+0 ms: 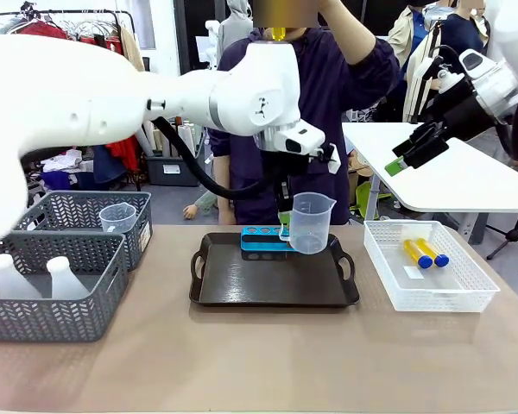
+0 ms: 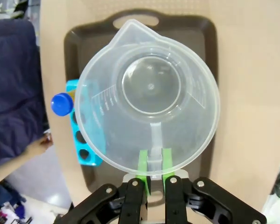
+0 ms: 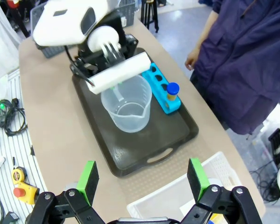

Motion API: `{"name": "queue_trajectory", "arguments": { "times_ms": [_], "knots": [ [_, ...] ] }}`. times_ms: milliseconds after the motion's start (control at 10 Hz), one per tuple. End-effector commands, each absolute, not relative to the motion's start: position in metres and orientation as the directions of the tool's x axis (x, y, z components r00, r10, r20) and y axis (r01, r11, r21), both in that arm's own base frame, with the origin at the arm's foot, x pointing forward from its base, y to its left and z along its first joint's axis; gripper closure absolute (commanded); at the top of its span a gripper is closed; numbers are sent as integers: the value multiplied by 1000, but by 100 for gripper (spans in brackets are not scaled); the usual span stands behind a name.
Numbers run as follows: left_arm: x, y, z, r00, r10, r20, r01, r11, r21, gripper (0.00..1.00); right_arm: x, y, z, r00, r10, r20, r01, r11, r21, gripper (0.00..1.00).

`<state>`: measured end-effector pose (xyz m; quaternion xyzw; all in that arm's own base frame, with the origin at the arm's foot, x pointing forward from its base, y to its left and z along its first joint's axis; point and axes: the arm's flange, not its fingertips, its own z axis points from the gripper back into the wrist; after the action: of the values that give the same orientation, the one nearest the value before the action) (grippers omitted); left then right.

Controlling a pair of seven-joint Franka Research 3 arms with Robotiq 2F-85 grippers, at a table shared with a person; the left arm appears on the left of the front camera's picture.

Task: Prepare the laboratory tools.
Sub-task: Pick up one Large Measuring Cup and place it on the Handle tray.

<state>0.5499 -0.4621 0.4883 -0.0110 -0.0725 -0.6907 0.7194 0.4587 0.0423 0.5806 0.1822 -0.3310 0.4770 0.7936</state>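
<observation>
My left gripper (image 1: 284, 222) (image 2: 154, 161) is shut on the handle of a clear measuring beaker (image 1: 312, 222) (image 2: 149, 93) (image 3: 128, 105). The beaker is upright and low over the black tray (image 1: 242, 285) (image 2: 203, 42) (image 3: 144, 154); whether it touches the tray I cannot tell. Behind it, a blue rack (image 1: 261, 237) (image 2: 86, 149) (image 3: 161, 88) holds one blue-capped tube (image 2: 61, 103) (image 3: 172, 89). Two yellow tubes (image 1: 425, 253) lie in the white mesh basket (image 1: 466, 297). My right gripper (image 1: 414, 153) (image 3: 142, 175) hangs open, high at the right.
Two grey baskets stand at the left: the rear one (image 1: 69, 207) holds a second beaker (image 1: 118, 217), the front one (image 1: 52, 319) two white flasks (image 1: 36, 278). A person (image 1: 328, 95) stands behind the tray with one arm raised. The near table is bare.
</observation>
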Motion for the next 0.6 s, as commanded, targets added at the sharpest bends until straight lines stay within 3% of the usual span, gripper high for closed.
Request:
{"name": "queue_trajectory", "arguments": {
  "times_ms": [0,500],
  "knots": [
    [567,-471,479,27,-994,109,997,35,69,100,459,43,581,319,628,710,-880,474,-24,0],
    [578,-474,428,27,-997,75,999,30,42,100,459,43,581,319,628,710,-880,474,-24,0]
  ]
}}
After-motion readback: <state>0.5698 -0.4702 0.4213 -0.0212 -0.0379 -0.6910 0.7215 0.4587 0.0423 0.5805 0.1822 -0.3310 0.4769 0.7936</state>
